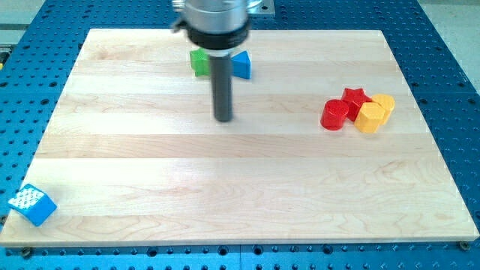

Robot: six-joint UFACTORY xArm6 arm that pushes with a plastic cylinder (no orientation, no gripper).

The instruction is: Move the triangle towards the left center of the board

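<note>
A blue triangle block lies near the view's top centre, partly hidden behind my rod. A green block sits just to its left, also partly hidden, shape unclear. My tip rests on the board a little below these two blocks, apart from them.
At the view's right a red cylinder, a red star and two yellow blocks cluster together. A blue cube with white dots sits at the board's bottom-left corner. The wooden board lies on a blue perforated table.
</note>
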